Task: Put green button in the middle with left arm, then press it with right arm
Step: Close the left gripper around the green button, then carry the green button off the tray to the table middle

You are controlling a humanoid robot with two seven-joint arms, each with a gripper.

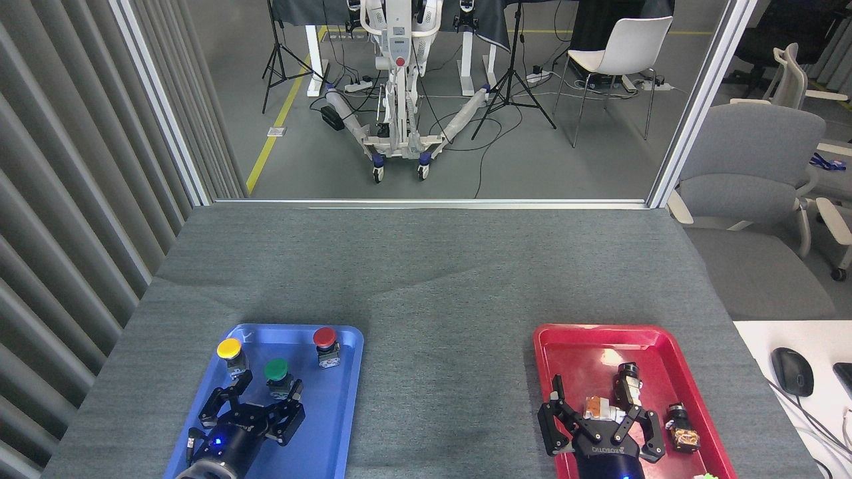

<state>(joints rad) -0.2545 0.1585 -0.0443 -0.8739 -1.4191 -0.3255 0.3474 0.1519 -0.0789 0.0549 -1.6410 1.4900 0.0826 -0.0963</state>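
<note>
While the left gripper (pixel 271 386) hangs low over the blue tray (pixel 333 426) with its two fingers spread wide and nothing between them, the green button (pixel 277 375) stands upright just ahead of it, roughly in line with the gap between the fingertips. One fingertip lies close beside the button's base on the right and the other a little off to the left; whether either one touches cannot be made out. Slightly beyond the left fingertip sits the yellow button (pixel 231 354), and farther ahead and to the right of the gripper stands the red button (pixel 326 344), both on the same tray. A blue light glows on the gripper's body near the lower edge of the view.

Well apart to the right, across the bare grey cloth (pixel 439 313) of the middle, the right gripper (pixel 596 406) sits over the red tray (pixel 566 339), likewise wide open and holding nothing. A small orange and white part (pixel 597 407) lies on the tray between its spread fingers, a dark cylindrical part (pixel 627 380) rests just ahead of its right finger, and another small part (pixel 681 427) lies off to its right.
</note>
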